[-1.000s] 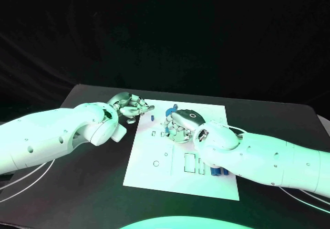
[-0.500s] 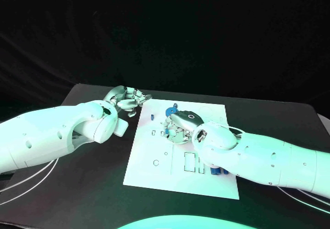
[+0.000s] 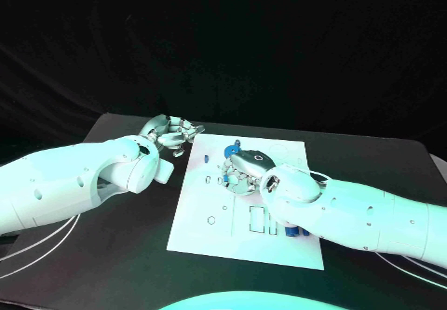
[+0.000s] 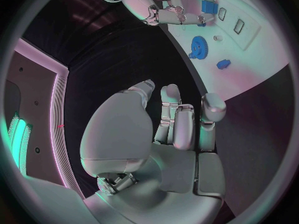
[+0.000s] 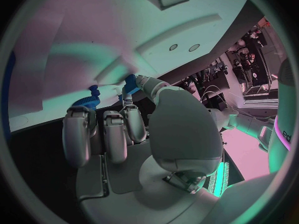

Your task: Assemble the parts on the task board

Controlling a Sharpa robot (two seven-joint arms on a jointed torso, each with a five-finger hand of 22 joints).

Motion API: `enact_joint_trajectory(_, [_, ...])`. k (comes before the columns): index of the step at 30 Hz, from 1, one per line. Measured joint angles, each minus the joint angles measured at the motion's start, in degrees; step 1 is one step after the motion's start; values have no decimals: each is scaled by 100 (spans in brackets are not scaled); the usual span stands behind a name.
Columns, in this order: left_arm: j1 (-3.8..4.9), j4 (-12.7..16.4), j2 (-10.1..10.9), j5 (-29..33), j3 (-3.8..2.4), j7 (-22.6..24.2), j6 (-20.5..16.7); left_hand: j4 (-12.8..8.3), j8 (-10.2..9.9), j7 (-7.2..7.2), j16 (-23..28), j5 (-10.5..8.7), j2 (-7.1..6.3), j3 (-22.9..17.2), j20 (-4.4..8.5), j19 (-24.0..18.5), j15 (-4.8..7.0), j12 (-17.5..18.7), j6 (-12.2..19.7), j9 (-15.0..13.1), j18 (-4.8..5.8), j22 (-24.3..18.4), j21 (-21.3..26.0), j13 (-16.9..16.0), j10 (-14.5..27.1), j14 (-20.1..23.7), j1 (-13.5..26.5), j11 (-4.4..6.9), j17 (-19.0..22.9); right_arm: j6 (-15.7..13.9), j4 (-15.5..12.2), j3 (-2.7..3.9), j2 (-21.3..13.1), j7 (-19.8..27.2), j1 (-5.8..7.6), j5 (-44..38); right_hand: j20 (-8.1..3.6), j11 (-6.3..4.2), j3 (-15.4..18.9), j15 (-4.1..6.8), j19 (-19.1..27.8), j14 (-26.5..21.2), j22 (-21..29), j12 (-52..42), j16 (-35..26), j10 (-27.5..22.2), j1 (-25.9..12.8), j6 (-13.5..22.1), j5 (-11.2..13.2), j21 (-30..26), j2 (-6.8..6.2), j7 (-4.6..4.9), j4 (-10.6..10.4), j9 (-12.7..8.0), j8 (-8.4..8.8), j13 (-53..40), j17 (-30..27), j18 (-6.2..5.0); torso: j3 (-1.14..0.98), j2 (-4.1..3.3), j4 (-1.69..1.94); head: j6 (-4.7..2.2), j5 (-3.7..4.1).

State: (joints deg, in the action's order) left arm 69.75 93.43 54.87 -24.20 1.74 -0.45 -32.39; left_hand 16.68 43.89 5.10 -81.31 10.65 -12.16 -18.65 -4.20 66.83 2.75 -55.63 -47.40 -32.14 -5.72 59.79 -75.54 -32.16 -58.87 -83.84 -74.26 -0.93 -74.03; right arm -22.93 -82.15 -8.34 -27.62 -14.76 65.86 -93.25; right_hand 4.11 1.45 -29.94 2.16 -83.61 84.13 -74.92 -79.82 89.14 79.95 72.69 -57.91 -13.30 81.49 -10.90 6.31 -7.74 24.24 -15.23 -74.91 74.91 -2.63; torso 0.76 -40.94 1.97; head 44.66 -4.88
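The white task board (image 3: 223, 236) lies in the middle of the black table. My right hand (image 3: 240, 173) rests low over its upper middle and pinches a small blue part (image 5: 130, 83) at its fingertips; the left wrist view shows this blue part (image 4: 209, 6) too. A blue gear (image 3: 230, 150) lies just beyond that hand. A small blue piece (image 3: 204, 157) stands near the board's left edge. My left hand (image 3: 172, 135) hovers off the board's far left corner, fingers (image 4: 177, 119) curled in with nothing in them.
Two or three more blue parts (image 3: 296, 230) sit in slots near the board's right edge, beside my right forearm. Rectangular cut-outs (image 3: 259, 219) mark the board's middle. Black table (image 3: 112, 258) stretches on both sides of the board.
My left hand has drawn back a little at the board's far left corner. My right hand has hardly moved.
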Motion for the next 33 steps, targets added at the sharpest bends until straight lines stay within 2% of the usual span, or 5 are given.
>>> enact_joint_trajectory(17, [1, 1, 3, 39, 0, 16, -7, 0, -21, 0, 0, 0, 24, 0, 0, 0, -20, 0, 0, -1, 0, 36, 0, 5, 21, -20, -24, -21, -27, 48, 11, 3, 11, -35, 2, -19, 0, 38, 16, 0, 0, 0, 1, 189, 0, -147, -15, 9, 24, -64, -15, -8, -16, 1, 20, 1, -1, 0, 2, 3, 2, 3, 5])
enact_joint_trajectory(21, [1, 2, 4, 42, 0, 16, -7, 0, -21, 0, -1, 0, 24, 0, 0, 0, -20, 0, 0, -1, 0, 36, 0, 5, 21, -20, -24, -21, -27, 52, 13, 2, 12, -43, 2, -22, 0, 51, 16, 0, 0, 0, 2, 218, 0, -176, -16, 46, 24, -89, -16, 30, -16, -3, 52, 37, 1, 0, 3, 3, 2, 2, 4])
enact_joint_trajectory(27, [1, 2, 6, 44, 0, 16, -6, 0, -21, 0, -1, 0, 24, 0, 0, 0, -20, 0, 0, 1, 0, 36, -1, 4, 20, -21, -24, -21, -26, 57, 14, 2, 13, -54, 2, -26, 0, 61, 32, 0, 0, 0, 2, 232, 0, -186, -16, 63, 25, -89, -16, 27, -31, -11, 64, 48, 4, 0, 3, 3, 2, 2, 4])
enact_joint_trajectory(33, [2, 2, 8, 46, 0, 15, -3, 0, -21, 0, -1, 0, 24, 0, 0, 0, -20, 0, 0, 4, 0, 43, -1, 11, 20, -20, -24, -21, -42, 58, 15, 1, 10, -71, 2, -28, 21, 83, 50, -21, -21, -21, 2, 274, 0, -208, -69, 117, 23, -111, -68, 60, -49, -24, 111, 80, 4, 0, 3, 3, 2, 6, 4])
